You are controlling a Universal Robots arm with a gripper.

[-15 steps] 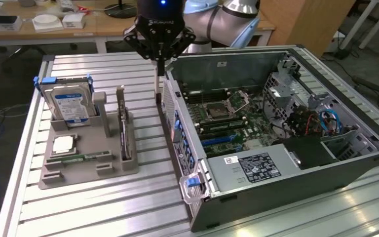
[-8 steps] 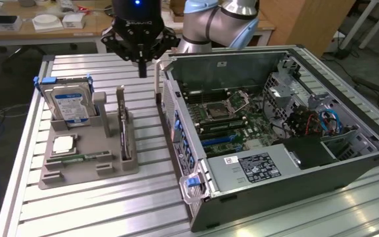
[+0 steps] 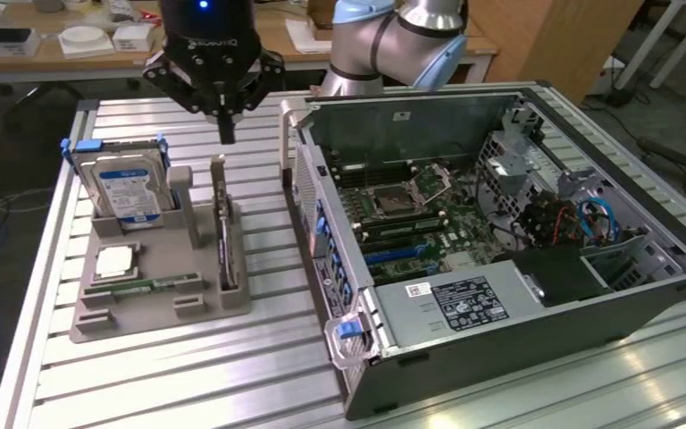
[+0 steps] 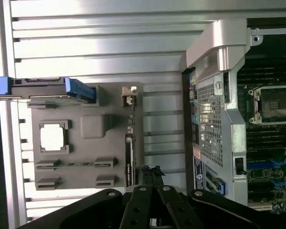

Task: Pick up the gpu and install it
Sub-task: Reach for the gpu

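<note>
Since the jaws are pinched shut with nothing between them, I'm hovering empty over the gpu (image 3: pixel 224 246) at their 6 o'clock. It's stood on edge in the grey holder (image 3: pixel 146 315) on the bench (image 3: pixel 140 384), I guess so its top edge is grabbable. The open case (image 3: pixel 557 357) is at 3 o'clock.

A fixture (image 3: pixel 200 313) sits on the bench (image 3: pixel 200 384) toward the exterior view's left edge, with the computer case (image 3: pixel 534 295) to its right. In the fixture, the hard drive (image 3: pixel 129 188) stands at the far end and the gpu (image 3: pixel 222 241) stands edgewise along the case side.
</note>
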